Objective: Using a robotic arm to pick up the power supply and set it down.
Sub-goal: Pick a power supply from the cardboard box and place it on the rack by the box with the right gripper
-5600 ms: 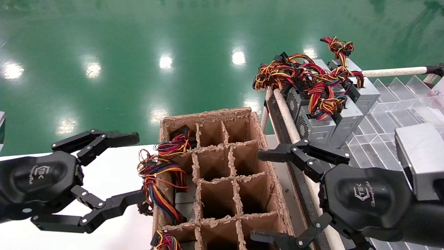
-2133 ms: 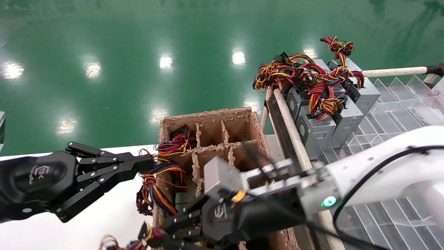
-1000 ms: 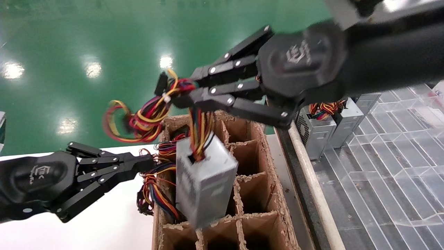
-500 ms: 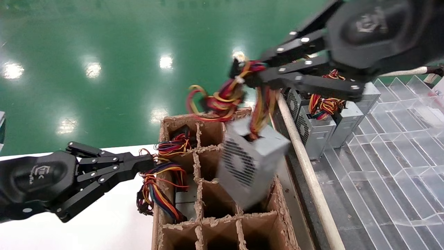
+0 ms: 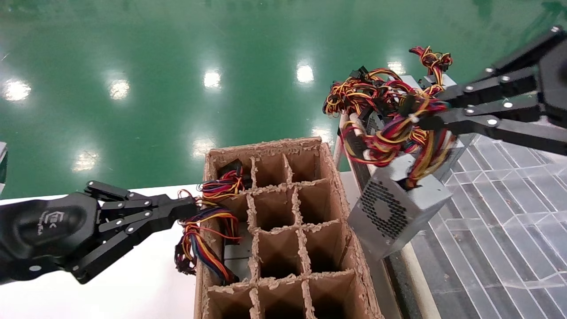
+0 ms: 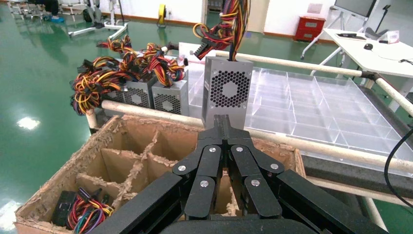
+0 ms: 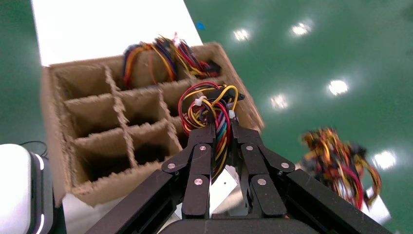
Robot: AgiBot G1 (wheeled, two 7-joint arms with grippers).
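Note:
The power supply point(image 5: 395, 209), a silver-grey box with a perforated vent, hangs tilted in the air by its coloured wire bundle point(image 5: 390, 137). My right gripper point(image 5: 425, 117) is shut on that bundle, high at the right. The box dangles over the rail between the cardboard crate and the clear tray. In the right wrist view the wires point(image 7: 217, 122) run between the shut fingers of the right gripper point(image 7: 220, 127), with grey metal point(image 7: 216, 190) below. My left gripper point(image 5: 188, 207) is shut and stays low by the crate's left side; the left wrist view shows the power supply point(image 6: 227, 95) beyond it.
A cardboard crate point(image 5: 266, 145) with divider cells sits in front, with loose wires point(image 5: 208, 221) in its left cells. Other power supplies point(image 6: 163, 95) with tangled wires point(image 5: 367, 91) stand at the back of the clear divided tray point(image 5: 496, 199). A padded rail point(image 5: 418, 283) borders the tray.
My right gripper has carried the hanging power supply to the right, from above the crate's cells to over the rail beside the clear tray. The left arm has not moved.

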